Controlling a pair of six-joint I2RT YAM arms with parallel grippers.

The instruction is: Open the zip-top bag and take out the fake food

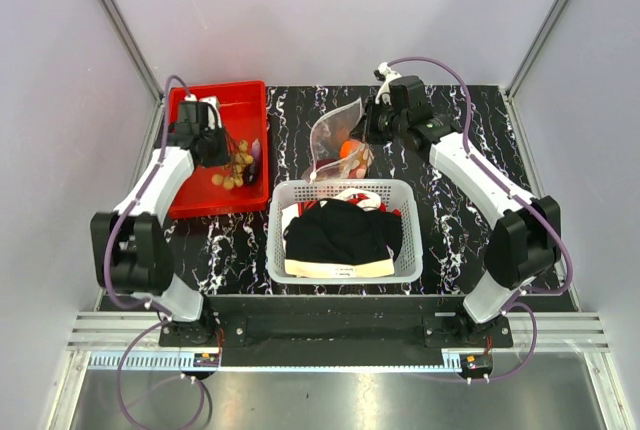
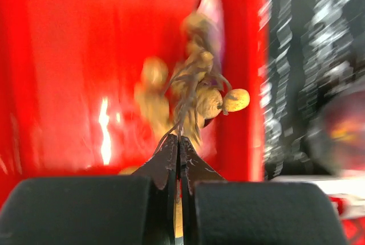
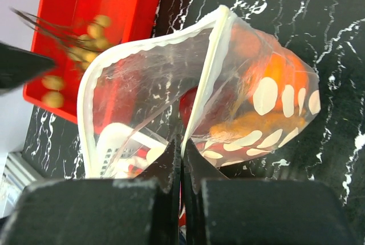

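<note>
Across the top view spreads the black marbled table [image 1: 240, 240], with a white mesh basket [image 1: 278, 240] of black and white clothes [image 1: 335, 230] at lower centre and a red bin [image 1: 215, 100] at upper left. The left arm rises along the left edge. Its left gripper [image 2: 178, 142] sits over the bin, pinched tight on the thin stems of a cluster of tan nut-like balls [image 2: 208, 99]. The right arm bends from lower right to upper centre. There the right gripper [image 3: 181, 145] is clamped on the rim of the zip-top bag [image 3: 142, 80], just above the basket in the frame. The bag is clear and crinkled, its mouth gaping. An orange fruit [image 3: 279, 71] and a dark red piece [image 3: 191, 99] are inside.
</note>
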